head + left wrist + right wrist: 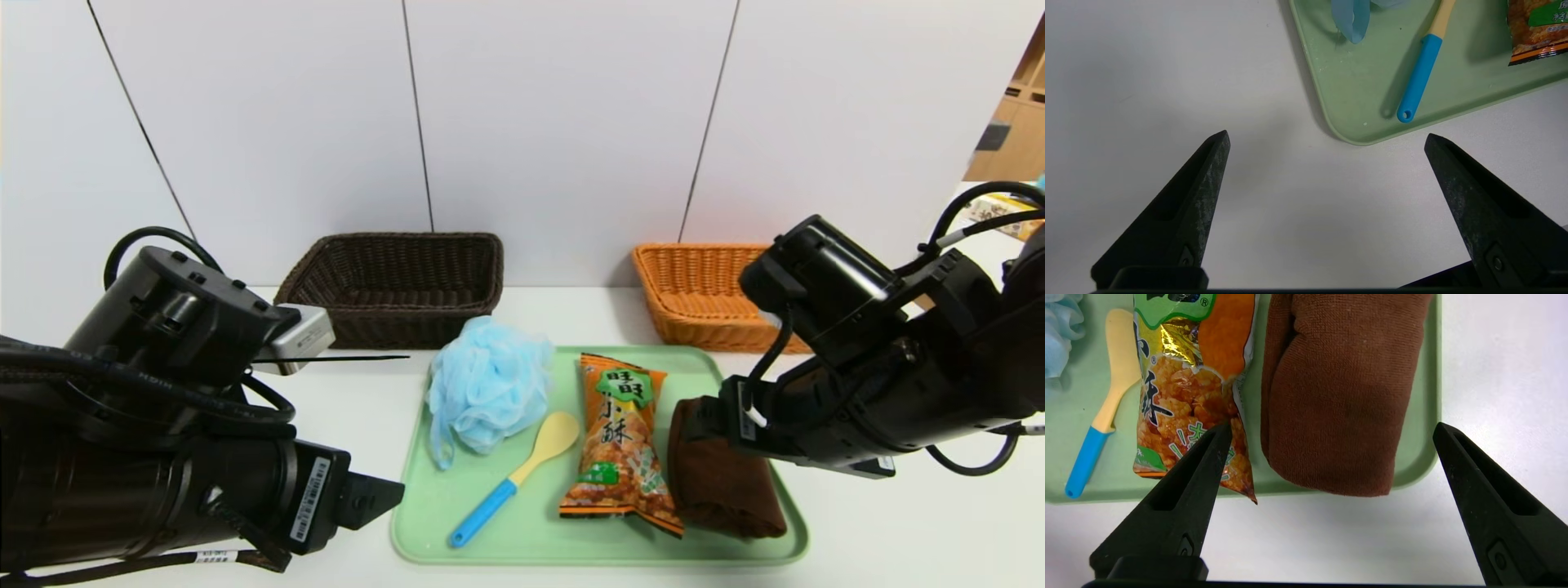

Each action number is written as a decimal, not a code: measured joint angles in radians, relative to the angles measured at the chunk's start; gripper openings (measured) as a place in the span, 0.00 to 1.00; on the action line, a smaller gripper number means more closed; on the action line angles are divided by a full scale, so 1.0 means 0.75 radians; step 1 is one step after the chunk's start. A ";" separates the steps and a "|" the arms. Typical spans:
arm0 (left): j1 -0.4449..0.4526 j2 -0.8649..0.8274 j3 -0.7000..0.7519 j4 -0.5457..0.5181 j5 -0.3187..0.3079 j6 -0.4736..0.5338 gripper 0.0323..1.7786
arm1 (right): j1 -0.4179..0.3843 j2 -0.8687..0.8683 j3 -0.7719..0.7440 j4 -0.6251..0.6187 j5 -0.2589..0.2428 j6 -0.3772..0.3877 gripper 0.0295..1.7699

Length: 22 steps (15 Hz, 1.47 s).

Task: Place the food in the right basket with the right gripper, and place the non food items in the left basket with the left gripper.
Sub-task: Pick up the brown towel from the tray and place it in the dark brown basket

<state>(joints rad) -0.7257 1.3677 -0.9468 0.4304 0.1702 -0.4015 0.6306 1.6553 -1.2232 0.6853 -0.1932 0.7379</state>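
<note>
Nothing sorted yet: all four items lie on the tray, both grippers spread and empty.

I see the green tray (pixel 424 523) at centre, the left basket (pixel 392 286) and right basket (pixel 694 294) at the far wall behind it. On the tray, right to left: brown towel (pixel 722 482), snack bag (pixel 622 445), spoon (pixel 514 478), blue pouf (pixel 486 384). My right gripper (pixel 1331 428) hangs wide open over the towel's near end, just right of the snack bag I judge it should take; my left gripper (pixel 1327 136) waits, jaws apart, off the tray's near-left corner.
</note>
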 joint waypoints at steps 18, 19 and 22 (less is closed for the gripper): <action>0.000 -0.045 0.030 -0.006 0.005 0.001 0.95 | -0.052 0.127 0.115 -0.172 -0.022 -0.014 0.96; 0.000 -0.046 0.029 -0.006 0.004 0.001 0.95 | -0.057 0.138 0.121 -0.175 -0.028 -0.013 0.96; 0.000 -0.053 0.027 -0.007 0.004 0.001 0.95 | -0.072 0.167 0.124 -0.199 -0.033 -0.023 0.96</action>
<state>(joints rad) -0.7257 1.3281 -0.9264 0.4251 0.1732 -0.4006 0.5766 1.7804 -1.1300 0.5357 -0.2179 0.7206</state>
